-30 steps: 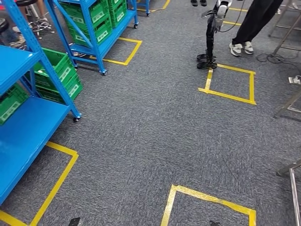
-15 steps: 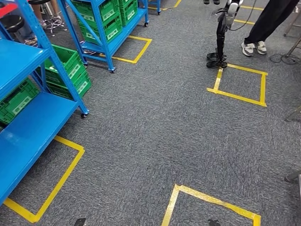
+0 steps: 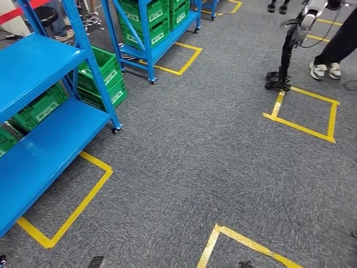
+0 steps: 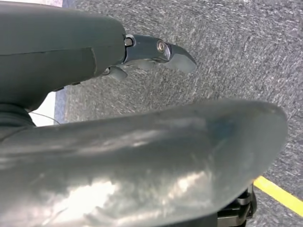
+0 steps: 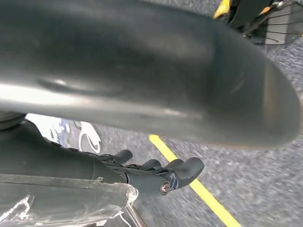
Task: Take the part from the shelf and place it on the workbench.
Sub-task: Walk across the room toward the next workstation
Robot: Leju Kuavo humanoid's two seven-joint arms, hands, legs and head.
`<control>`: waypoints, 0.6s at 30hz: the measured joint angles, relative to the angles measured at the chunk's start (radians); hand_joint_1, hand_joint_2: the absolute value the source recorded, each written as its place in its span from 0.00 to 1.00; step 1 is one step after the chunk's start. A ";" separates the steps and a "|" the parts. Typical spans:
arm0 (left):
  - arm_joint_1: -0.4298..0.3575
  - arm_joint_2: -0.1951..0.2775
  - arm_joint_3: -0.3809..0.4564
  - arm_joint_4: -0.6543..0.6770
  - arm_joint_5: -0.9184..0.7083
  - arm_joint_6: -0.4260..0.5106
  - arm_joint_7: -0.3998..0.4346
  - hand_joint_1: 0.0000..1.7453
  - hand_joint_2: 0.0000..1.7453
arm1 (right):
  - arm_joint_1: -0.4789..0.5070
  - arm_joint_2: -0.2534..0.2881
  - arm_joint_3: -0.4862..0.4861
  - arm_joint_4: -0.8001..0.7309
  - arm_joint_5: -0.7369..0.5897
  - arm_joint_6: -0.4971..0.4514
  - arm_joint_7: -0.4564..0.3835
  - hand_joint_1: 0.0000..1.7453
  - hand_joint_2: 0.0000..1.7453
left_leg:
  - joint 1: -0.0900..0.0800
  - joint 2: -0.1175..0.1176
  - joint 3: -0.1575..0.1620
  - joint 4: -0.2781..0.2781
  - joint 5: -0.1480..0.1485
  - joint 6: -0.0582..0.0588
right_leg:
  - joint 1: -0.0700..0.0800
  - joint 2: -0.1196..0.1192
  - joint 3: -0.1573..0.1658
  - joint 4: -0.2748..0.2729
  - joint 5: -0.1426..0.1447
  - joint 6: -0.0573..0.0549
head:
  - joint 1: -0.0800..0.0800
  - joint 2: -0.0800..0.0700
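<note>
Looking down from the head, the grey carpet (image 3: pixel 189 167) carries yellow tape squares (image 3: pixel 303 111), with a blue shelf (image 3: pixel 38 139) at the left holding green crates (image 3: pixel 103 78) behind its post, and a second blue shelf (image 3: pixel 155 33) of crates farther back. A person's shoes (image 3: pixel 324 70) stand near a black stand (image 3: pixel 280 72) at the far right. The left hand (image 4: pixel 150 156) and the right hand (image 5: pixel 150 175) both hang over the carpet, fingers stretched out with nothing in them; which crate holds the part cannot be told.
</note>
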 joint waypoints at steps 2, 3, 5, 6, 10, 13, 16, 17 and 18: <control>-0.001 0.000 0.000 0.000 -0.001 0.000 0.000 0.00 0.00 | -0.001 0.000 0.002 0.000 0.002 0.000 0.000 0.00 0.00 | -0.002 -0.012 -0.004 0.000 0.003 -0.012 | -0.001 0.016 0.024 -0.049 0.007 -0.008 | -0.001 0.000; 0.000 0.000 0.000 0.000 -0.002 0.000 0.000 0.00 0.00 | -0.001 0.000 0.004 0.000 0.002 0.000 0.001 0.00 0.00 | -0.001 -0.017 -0.006 -0.002 0.006 -0.018 | 0.000 0.012 0.025 -0.052 0.008 -0.014 | -0.001 0.000; 0.003 0.001 0.000 0.000 -0.005 0.000 0.000 0.00 0.00 | -0.001 0.001 0.006 0.000 0.003 -0.001 0.002 0.00 0.00 | 0.001 -0.012 -0.010 0.002 0.001 -0.029 | -0.001 0.000 0.025 -0.055 0.013 -0.027 | -0.003 0.000; 0.003 0.001 0.000 0.000 -0.006 0.001 0.000 0.00 0.00 | -0.001 0.001 0.007 0.000 0.003 -0.001 0.002 0.00 0.00 | 0.001 0.000 -0.020 0.024 -0.016 -0.034 | -0.002 -0.007 0.025 -0.058 0.015 -0.033 | -0.006 0.000; 0.000 0.001 0.000 0.000 -0.008 0.002 0.000 0.00 0.00 | 0.001 0.001 0.007 0.000 0.003 -0.003 0.002 0.00 0.00 | 0.001 0.036 -0.127 0.250 -0.125 -0.046 | 0.000 -0.041 0.023 -0.059 0.014 -0.045 | -0.012 0.000; 0.004 0.000 0.000 0.000 -0.009 0.002 0.000 0.00 0.00 | 0.001 0.002 0.007 0.000 0.003 -0.003 0.002 0.00 0.00 | 0.001 0.043 -0.103 0.205 -0.069 -0.042 | 0.001 -0.063 0.026 -0.059 0.013 -0.044 | -0.012 0.000; -0.001 -0.001 0.000 0.000 -0.009 0.003 0.000 0.00 0.00 | 0.000 0.003 0.007 0.000 0.003 -0.003 0.002 0.00 0.00 | -0.005 0.091 -0.013 0.029 -0.001 -0.030 | 0.008 -0.081 0.031 -0.056 0.007 -0.034 | -0.014 0.000; -0.003 -0.001 0.000 0.000 -0.010 0.003 0.000 0.00 0.00 | 0.000 0.003 0.007 0.000 0.002 -0.004 0.002 0.00 0.00 | -0.008 0.100 -0.003 0.006 0.000 -0.024 | 0.011 -0.088 0.031 -0.056 0.006 -0.029 | -0.014 0.000; -0.004 -0.002 0.000 0.000 -0.010 0.003 0.000 0.00 0.00 | 0.000 0.003 0.007 0.000 0.002 -0.004 0.002 0.00 0.00 | -0.009 0.096 -0.003 -0.002 -0.003 -0.019 | 0.013 -0.095 0.032 -0.057 0.005 -0.024 | -0.013 0.000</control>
